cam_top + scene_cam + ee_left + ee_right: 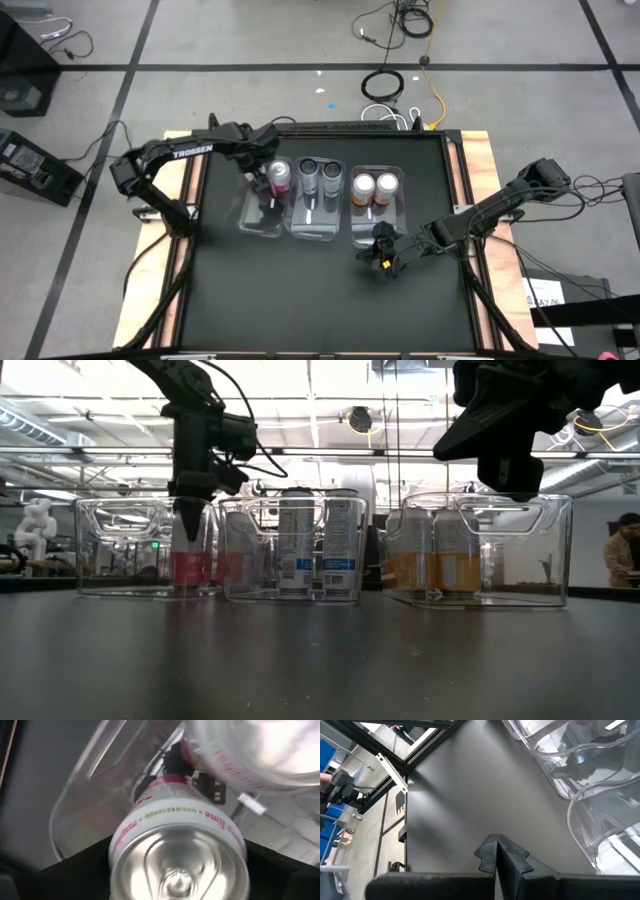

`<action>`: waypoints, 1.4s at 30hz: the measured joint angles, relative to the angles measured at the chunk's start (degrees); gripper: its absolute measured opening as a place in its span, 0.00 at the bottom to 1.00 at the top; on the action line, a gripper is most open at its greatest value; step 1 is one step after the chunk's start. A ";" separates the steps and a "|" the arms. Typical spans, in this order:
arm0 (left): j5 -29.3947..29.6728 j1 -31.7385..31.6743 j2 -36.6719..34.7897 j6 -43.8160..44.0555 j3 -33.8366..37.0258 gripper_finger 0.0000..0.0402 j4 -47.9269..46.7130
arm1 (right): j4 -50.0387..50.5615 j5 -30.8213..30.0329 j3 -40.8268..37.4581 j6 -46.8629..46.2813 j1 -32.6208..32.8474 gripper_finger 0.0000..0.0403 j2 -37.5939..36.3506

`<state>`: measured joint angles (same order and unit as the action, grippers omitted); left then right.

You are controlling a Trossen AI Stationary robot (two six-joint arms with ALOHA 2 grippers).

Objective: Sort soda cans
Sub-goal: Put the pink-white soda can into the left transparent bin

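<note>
Left gripper (262,180): my jaws spread around a pink can (280,177) in the left bin (252,222).
Right gripper (383,262): my jaws pressed together, empty, above the table (300,300).

— You see the three bins (262,222)? Clear, glossy plastic, smooth walls throwing glare; the table (320,290) under them is matt black

— And the cans?

— Look at the pink can (178,851); bright shiny metal top, smooth printed body; the table's edge strips (484,160) look like bare wood; your grippers' fingers (512,857) are matt black
</note>
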<state>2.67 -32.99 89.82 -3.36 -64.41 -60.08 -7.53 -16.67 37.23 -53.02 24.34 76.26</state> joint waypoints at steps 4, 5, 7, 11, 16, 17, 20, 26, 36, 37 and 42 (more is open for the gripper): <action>0.77 0.11 0.53 0.04 0.47 0.89 -0.66 | -0.04 0.00 0.00 0.07 0.00 0.00 0.01; 0.77 0.13 0.27 0.04 0.40 0.90 -0.67 | -0.02 0.00 0.00 0.02 0.00 0.00 0.01; 0.77 0.11 0.32 0.05 0.34 0.91 -0.56 | -0.02 -0.02 0.00 -0.08 0.00 0.00 0.01; 0.76 0.11 0.30 1.60 0.36 0.91 -0.46 | -0.02 -0.31 0.00 -0.10 0.00 0.00 0.01; 0.75 0.11 0.33 2.95 0.34 0.91 -0.40 | -0.03 -0.35 0.00 -0.10 0.00 0.00 0.01; 0.74 0.11 0.33 2.95 0.34 0.91 -0.40 | -0.04 -0.35 0.00 -0.10 0.00 0.00 0.01; 0.53 0.11 0.33 2.94 0.34 0.92 -0.40 | -0.04 -0.35 0.00 -0.10 0.00 0.00 0.01; 0.77 0.13 0.33 1.53 0.30 0.92 -0.14 | -0.04 -0.35 0.00 -0.10 0.00 0.00 0.01; 0.88 0.17 -2.05 -0.04 0.24 0.92 1.18 | -0.04 -0.28 0.00 -0.28 0.00 0.00 0.01; 0.88 0.15 -2.67 -0.19 0.23 0.92 1.18 | -0.04 -0.28 0.00 -0.28 0.00 0.00 0.01; 0.86 0.17 -5.79 -0.60 0.23 0.92 1.06 | -0.04 -0.26 0.00 -0.28 0.00 0.00 0.01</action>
<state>3.53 -32.82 84.03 -3.96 -64.18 -59.02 -7.57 -16.93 37.23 -53.30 24.34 76.27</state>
